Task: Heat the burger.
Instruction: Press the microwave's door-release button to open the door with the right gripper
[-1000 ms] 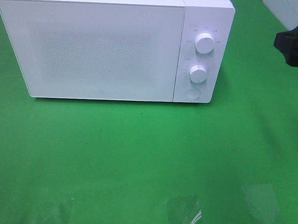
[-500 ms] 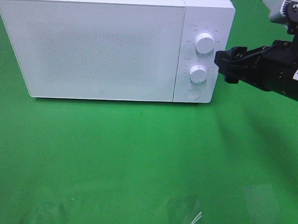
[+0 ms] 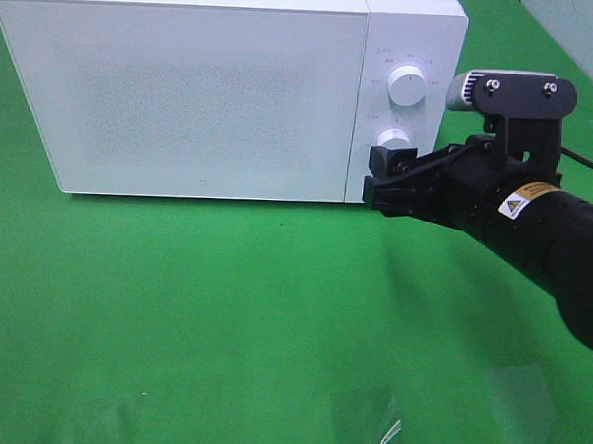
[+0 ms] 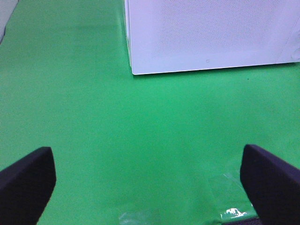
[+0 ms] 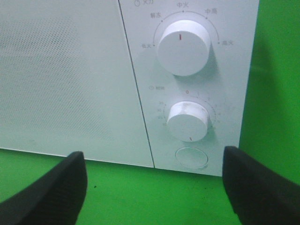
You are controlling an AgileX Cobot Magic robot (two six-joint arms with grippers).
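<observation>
The burger is not in view. The white microwave point(image 3: 204, 88) stands at the back of the green table with its door closed. It also shows in the left wrist view point(image 4: 211, 33) and the right wrist view point(image 5: 61, 79). My right gripper point(image 3: 376, 181) is open and empty, right in front of the control panel's lower part. In the right wrist view the right gripper point(image 5: 154, 187) faces the upper knob point(image 5: 183, 47), the lower knob point(image 5: 189, 120) and the round button point(image 5: 190, 157). My left gripper point(image 4: 150, 183) is open and empty above the cloth in front of the microwave.
A green cloth point(image 3: 222, 308) covers the table. A piece of clear plastic film point(image 3: 370, 425) lies near the front edge and also shows in the left wrist view point(image 4: 229, 187). A pale wall point(image 3: 585, 28) borders the back right.
My right arm has swung in from the right edge toward the left and now sits in front of the microwave's lower knob and button. The microwave has not moved.
</observation>
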